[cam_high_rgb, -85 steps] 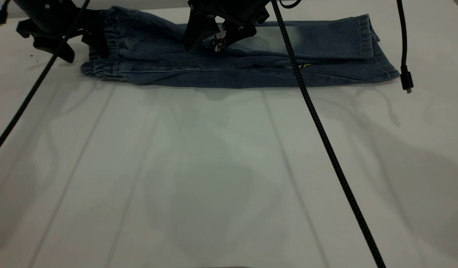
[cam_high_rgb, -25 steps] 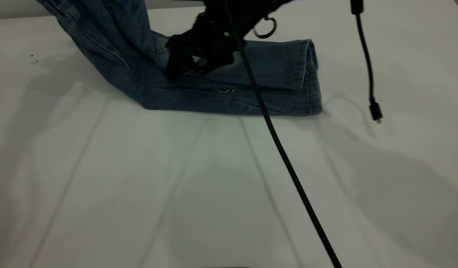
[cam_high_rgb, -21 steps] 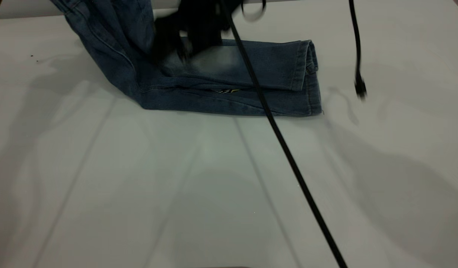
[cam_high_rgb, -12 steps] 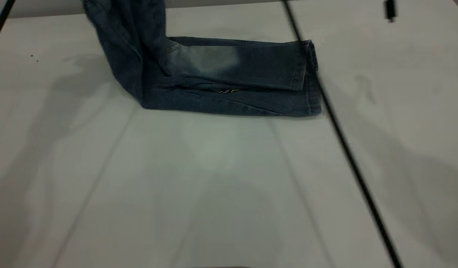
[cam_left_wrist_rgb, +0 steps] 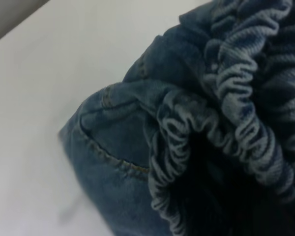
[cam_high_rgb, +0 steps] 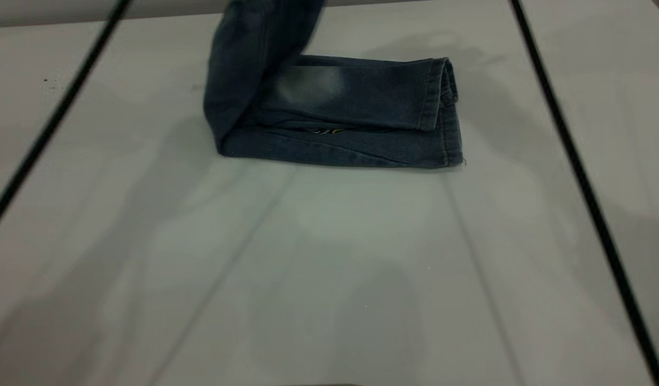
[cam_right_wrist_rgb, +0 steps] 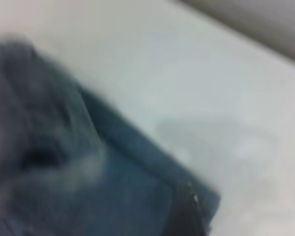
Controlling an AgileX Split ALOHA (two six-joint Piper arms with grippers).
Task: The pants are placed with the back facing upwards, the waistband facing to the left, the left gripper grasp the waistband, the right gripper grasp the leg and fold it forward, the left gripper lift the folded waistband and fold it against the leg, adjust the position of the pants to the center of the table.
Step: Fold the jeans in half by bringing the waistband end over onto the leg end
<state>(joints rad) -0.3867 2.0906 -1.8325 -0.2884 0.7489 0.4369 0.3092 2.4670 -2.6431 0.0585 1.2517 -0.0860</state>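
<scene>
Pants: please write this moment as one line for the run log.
pants: legs folded flat | waistband: lifted above the legs | table: pants at far side

Dim, even light; soft broad shadows cross the table point(cam_high_rgb: 329, 257). The raised part of the pants point(cam_high_rgb: 254, 64) is motion-blurred; the right wrist view is heavily smeared.

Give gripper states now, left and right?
Left gripper: out of view; blue denim pants lifted at ruched waistband end.
Right gripper: cannot tell, blurred.
</scene>
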